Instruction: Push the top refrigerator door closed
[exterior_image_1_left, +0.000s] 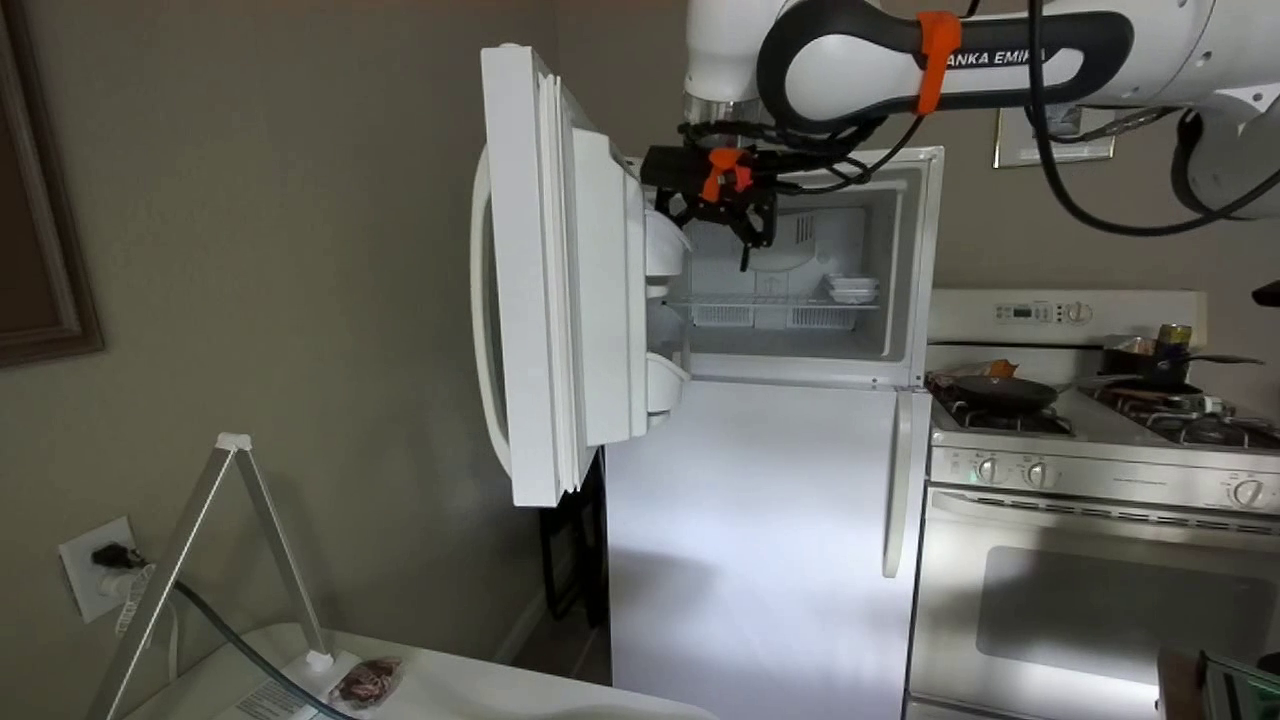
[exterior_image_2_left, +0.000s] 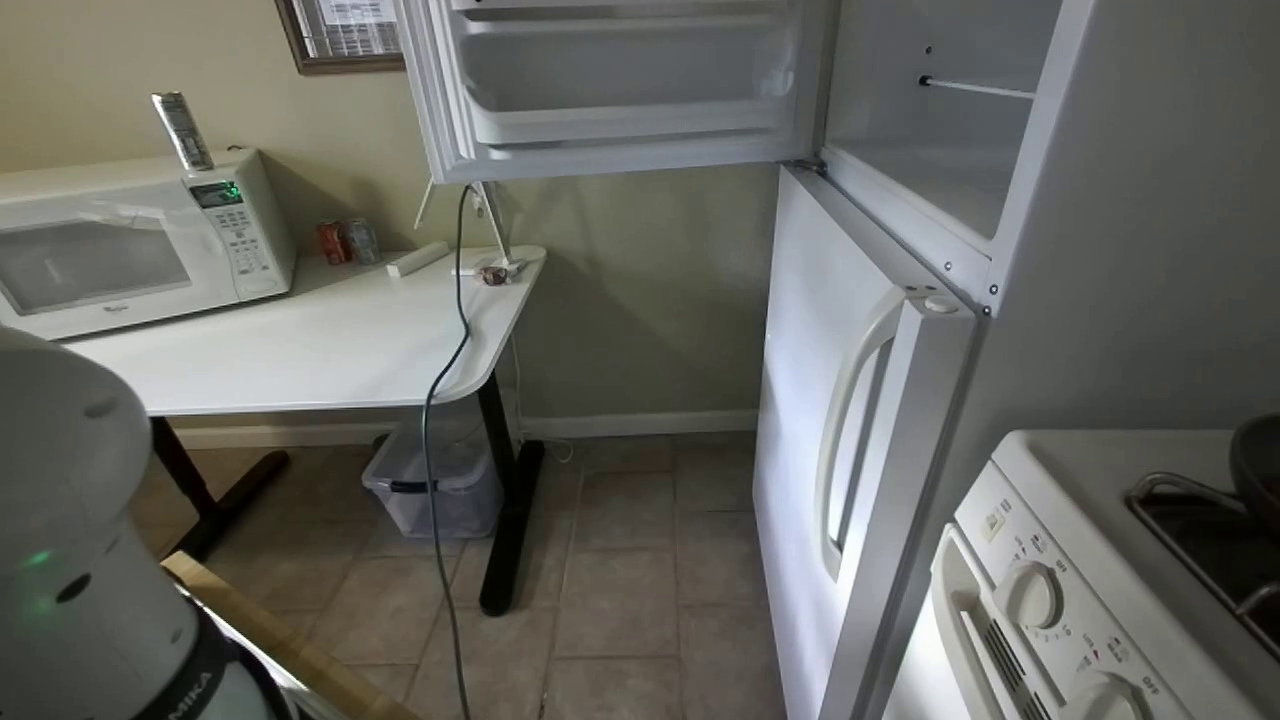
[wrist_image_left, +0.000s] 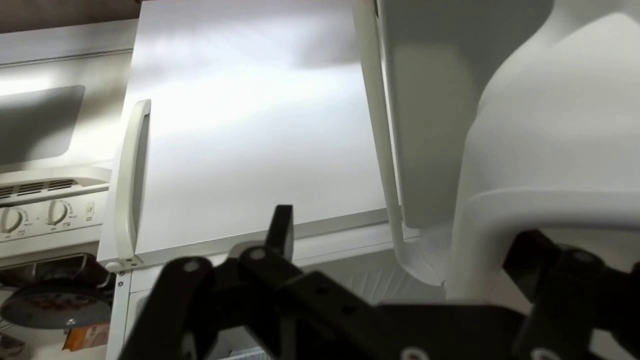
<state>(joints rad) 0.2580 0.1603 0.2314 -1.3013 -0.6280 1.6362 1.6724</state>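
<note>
Just beside pincer (wrist_image_left: 405, 235) — top door (exterior_image_1_left: 605, 300), standing open; fingers (wrist_image_left: 281, 225) wide apart, one near/in door bin (wrist_image_left: 545, 155), can't tell. Prob. best: hook bin lip, ease door rnd, then push outer face

A kitchen — refrigerator (exterior_image_1_left: 770, 430), stove (exterior_image_1_left: 1090, 468) with a pan (exterior_image_1_left: 1004, 396) on it — and a microwave (exterior_image_2_left: 120, 250)

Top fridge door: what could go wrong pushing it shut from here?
The hand is on the inner side of the top door, so a push there could swing it wider. One finger overlaps a door bin in the wrist view and might snag it. Swinging shut, the door could pinch the hand against the freezer frame.
</note>
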